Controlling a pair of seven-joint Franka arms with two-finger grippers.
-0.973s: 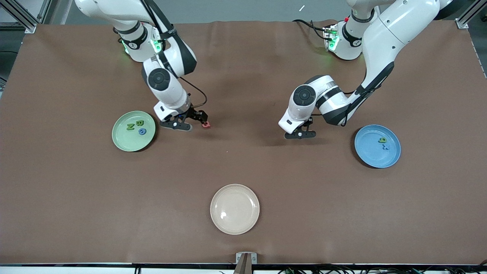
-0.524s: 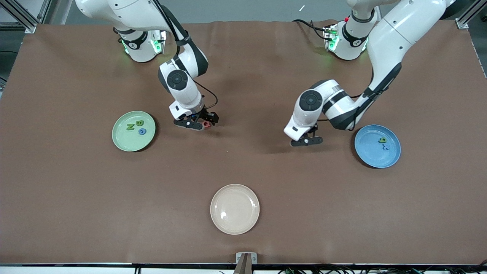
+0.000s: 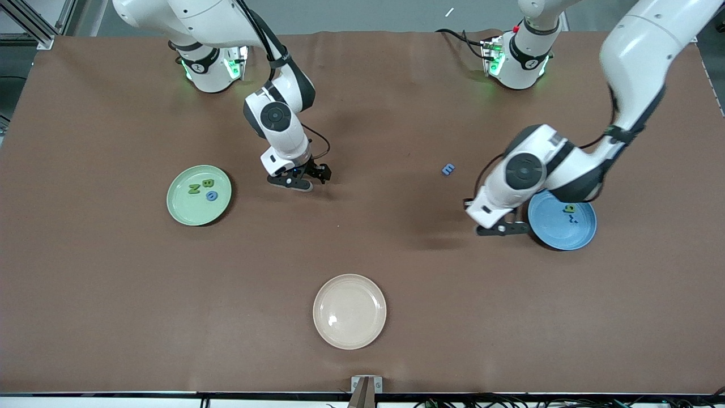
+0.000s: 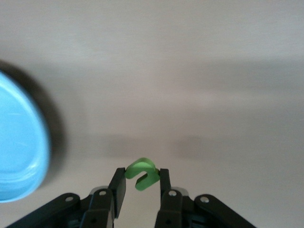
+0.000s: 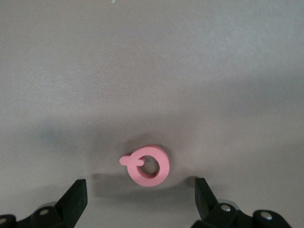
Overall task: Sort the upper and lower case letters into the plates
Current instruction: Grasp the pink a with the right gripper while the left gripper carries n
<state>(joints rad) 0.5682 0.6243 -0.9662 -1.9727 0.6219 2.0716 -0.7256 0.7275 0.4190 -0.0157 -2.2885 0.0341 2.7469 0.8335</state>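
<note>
My left gripper (image 3: 502, 229) hangs beside the sky blue plate (image 3: 558, 237), at its rim toward the right arm's end. It is shut on a green letter (image 4: 140, 167), pinched between both fingertips of the left gripper (image 4: 142, 175), with the blue plate (image 4: 19, 156) close by. Two letters (image 3: 570, 212) lie in that plate. My right gripper (image 3: 308, 177) stands open low over a pink ring-shaped letter (image 5: 148, 165), which lies on the table between the wide jaws of the right gripper (image 5: 139, 190). The mint green plate (image 3: 187, 211) holds three letters (image 3: 204, 189). A blue letter (image 3: 448, 169) lies loose on the table.
A cream-white plate (image 3: 349, 331) sits nearer the front camera, midway along the brown table (image 3: 113, 294). The robot bases (image 3: 207, 71) with cables stand along the table's edge farthest from the camera.
The left arm swung from mid-table to the blue plate's rim with the green letter, uncovering the blue letter. The right gripper shifted toward the left arm's end, over the pink letter.
</note>
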